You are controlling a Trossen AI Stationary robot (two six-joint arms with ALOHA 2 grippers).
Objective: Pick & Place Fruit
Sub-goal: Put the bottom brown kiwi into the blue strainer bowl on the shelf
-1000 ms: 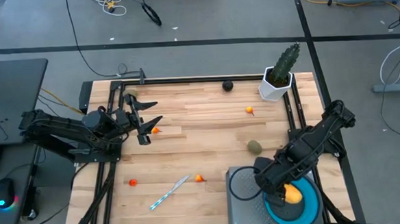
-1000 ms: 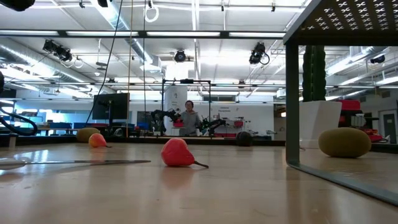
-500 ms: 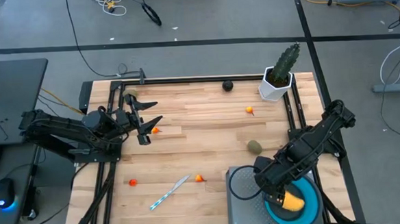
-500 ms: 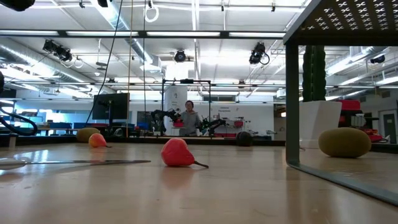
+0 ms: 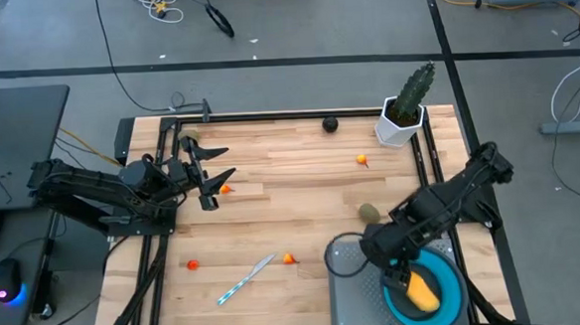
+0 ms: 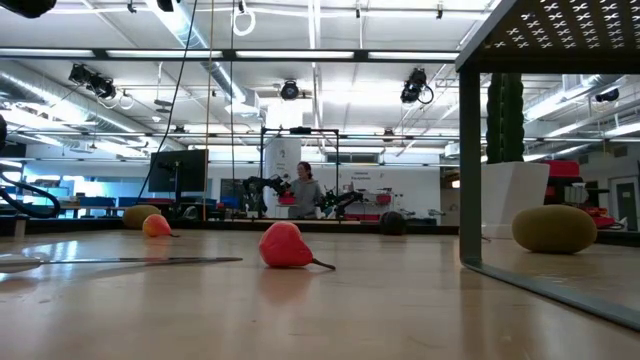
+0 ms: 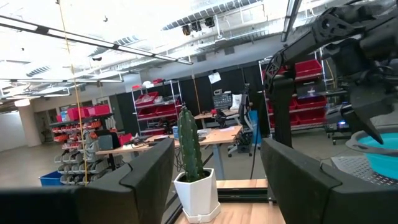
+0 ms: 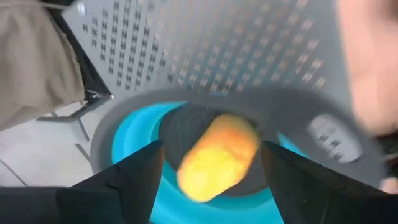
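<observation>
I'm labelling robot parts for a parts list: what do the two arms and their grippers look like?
Both arms are dark, nearly black, built of chunky jointed links. The left gripper ends in two slim, pointed black fingers. The right gripper has broad, flat dark fingers with angular edges.

A yellow-orange oblong fruit (image 5: pixel 422 293) is seen in a bright blue bowl (image 5: pixel 447 272), on top of a grey perforated tray (image 5: pixel 355 298) dotted with rows of small holes. The surface (image 5: pixel 291 172) is shown in pale wood with striped planks, framed by black rails. An olive-brown oval (image 5: pixel 369 212), a black ball (image 5: pixel 330 125) and tiny orange-red pieces (image 5: pixel 363 161) are picked out against it. A green cactus (image 5: pixel 415 88) is set in a white pot (image 5: pixel 397 125). A white-and-blue stick (image 5: pixel 244 279) is noted. Both arms are dark.
</observation>
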